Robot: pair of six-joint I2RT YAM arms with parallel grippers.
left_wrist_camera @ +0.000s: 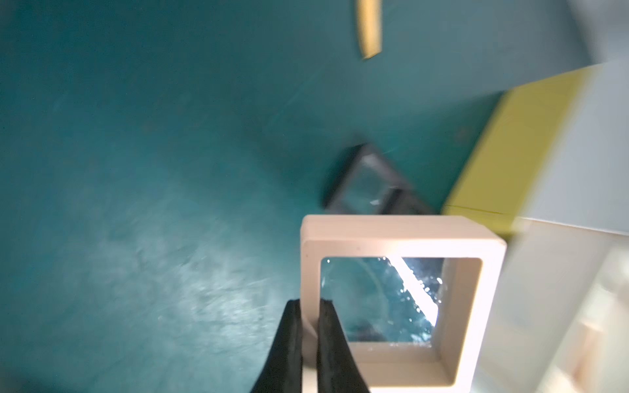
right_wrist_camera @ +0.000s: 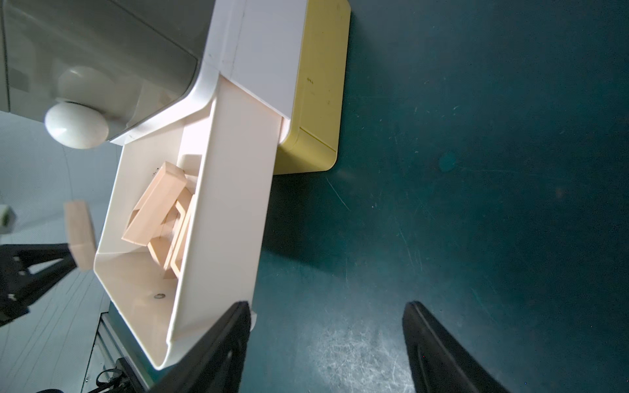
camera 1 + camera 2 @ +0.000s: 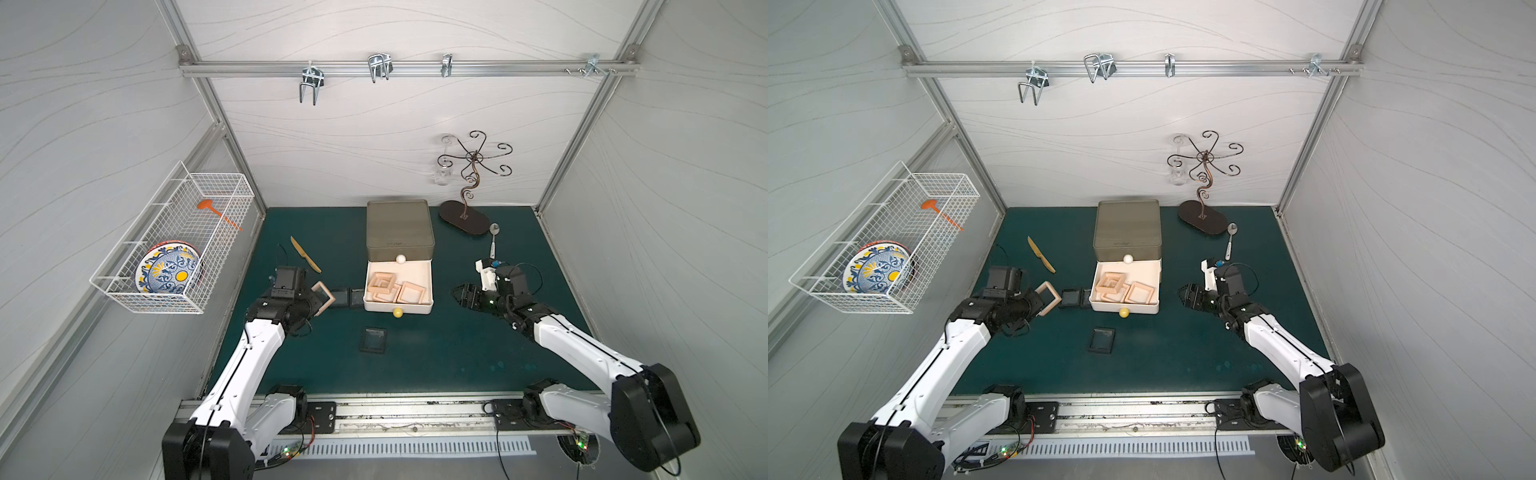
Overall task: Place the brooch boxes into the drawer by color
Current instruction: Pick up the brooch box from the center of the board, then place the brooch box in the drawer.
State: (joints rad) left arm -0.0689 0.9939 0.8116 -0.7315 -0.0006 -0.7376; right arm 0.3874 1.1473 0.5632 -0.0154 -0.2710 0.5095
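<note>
Beige-wood frames the brooch box that the left gripper has clamped, its two black fingers pinched tight on one side of the frame. In both top views the box sits tilted at the gripper's tip and looks lifted off the green mat, on the left side of the drawer chest.

The chest's white middle drawer is pulled out, and several beige boxes lie jumbled inside it, some overlapping. Two black boxes lie side by side on the mat between the held box and the open drawer's wall. A third black box lies alone in front of the drawer, near the yellow knob.

The right gripper hovers to the right of the drawer with its jaws spread wide and nothing between them.

Further out, a wooden knife lies behind the left arm, a spoon behind the right, and a wire stand at the back. A wire basket on the left wall holds a patterned plate.
</note>
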